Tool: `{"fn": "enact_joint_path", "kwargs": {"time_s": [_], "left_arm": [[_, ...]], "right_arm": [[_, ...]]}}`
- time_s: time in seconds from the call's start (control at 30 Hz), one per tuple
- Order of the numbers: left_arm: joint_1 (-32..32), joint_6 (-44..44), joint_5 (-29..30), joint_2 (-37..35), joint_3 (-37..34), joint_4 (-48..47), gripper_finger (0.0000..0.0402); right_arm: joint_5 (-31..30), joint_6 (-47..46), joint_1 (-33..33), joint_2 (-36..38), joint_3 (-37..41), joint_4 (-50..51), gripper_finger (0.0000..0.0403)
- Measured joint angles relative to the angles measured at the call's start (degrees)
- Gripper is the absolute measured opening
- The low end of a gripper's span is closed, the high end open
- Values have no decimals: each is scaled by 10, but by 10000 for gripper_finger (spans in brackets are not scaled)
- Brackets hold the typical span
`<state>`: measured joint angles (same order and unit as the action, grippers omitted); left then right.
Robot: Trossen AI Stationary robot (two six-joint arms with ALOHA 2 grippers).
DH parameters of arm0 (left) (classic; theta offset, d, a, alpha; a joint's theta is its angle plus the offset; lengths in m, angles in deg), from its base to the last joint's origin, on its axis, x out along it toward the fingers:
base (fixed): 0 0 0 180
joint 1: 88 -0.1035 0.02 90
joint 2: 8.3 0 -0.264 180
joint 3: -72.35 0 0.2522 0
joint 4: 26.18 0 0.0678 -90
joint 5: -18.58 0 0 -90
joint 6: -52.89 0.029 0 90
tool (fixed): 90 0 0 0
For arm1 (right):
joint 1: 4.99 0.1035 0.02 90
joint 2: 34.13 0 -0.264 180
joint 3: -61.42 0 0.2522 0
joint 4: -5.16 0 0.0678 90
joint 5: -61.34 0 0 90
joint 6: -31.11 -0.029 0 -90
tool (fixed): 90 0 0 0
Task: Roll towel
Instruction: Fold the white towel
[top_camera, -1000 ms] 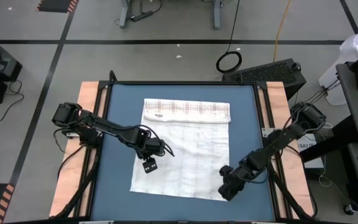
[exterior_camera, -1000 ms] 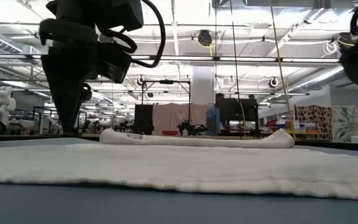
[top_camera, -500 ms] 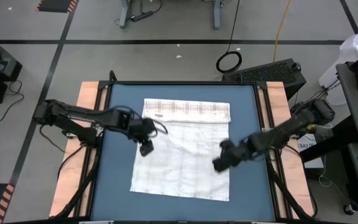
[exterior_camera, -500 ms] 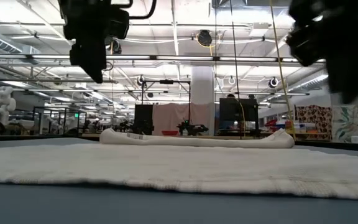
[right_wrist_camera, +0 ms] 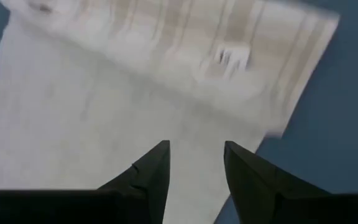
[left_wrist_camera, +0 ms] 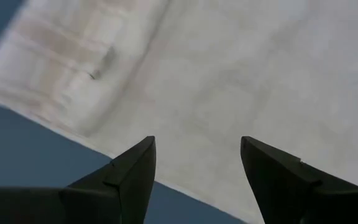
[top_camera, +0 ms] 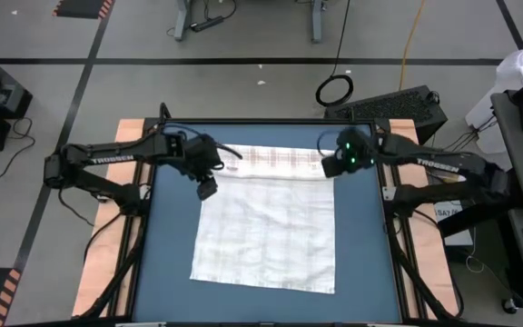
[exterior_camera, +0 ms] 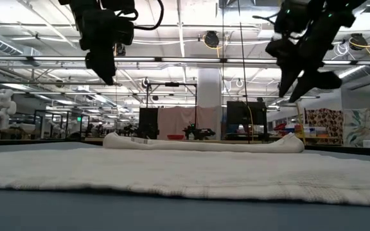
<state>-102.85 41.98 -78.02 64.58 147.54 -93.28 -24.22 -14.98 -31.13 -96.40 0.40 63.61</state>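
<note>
The white towel (top_camera: 266, 232) lies spread flat on the blue mat (top_camera: 171, 245). Its far end is rolled or folded into a plaid band (top_camera: 275, 160), which shows as a low ridge in the low view (exterior_camera: 204, 144). My left gripper (top_camera: 206, 189) hangs open above the towel's left edge, just near of the band's left end; its wrist view (left_wrist_camera: 197, 152) looks down on that end of the band (left_wrist_camera: 73, 68). My right gripper (top_camera: 332, 165) hangs open above the band's right end (right_wrist_camera: 247, 56). Both are high above the cloth in the low view (exterior_camera: 106, 76) (exterior_camera: 295, 90).
The mat sits in a black frame between wooden side boards (top_camera: 127, 150) (top_camera: 407, 136). A black flat device (top_camera: 393, 104) lies beyond the far right corner. Bare mat shows left (top_camera: 166, 200) and right (top_camera: 361, 236) of the towel.
Both grippers have risen and gone toward the table's far edge. The left one went from over the towel's left part, a little near of its middle, to its far left corner. The right one went from the near right corner to the far right corner. The towel has stayed put.
</note>
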Motion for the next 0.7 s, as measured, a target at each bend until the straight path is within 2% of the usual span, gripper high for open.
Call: {"fn": "enact_joint_path", "kwargs": {"time_s": [0.17, 0.27, 0.37, 0.47, 0.57, 0.7], "left_arm": [[-33, 148, 30, 0, 6, 3, 239], [-45, 174, 98, 0, 6, -6, 239], [-49, 172, 165, 0, 6, -21, 239], [-50, 95, 173, 0, 6, -42, 239], [-51, -8, 173, 0, 2, -46, 239], [-71, -38, 133, 0, -14, -46, 239]], "right_arm": [[29, 163, -86, -33, 0, -38, 160], [51, 254, -115, -47, 2, -78, 174], [86, 300, -141, -61, 13, -134, 185], [109, 307, -170, -86, 22, -161, 187], [114, 293, -193, -119, 25, -140, 186], [151, 285, -204, -143, 25, -112, 187]]}}
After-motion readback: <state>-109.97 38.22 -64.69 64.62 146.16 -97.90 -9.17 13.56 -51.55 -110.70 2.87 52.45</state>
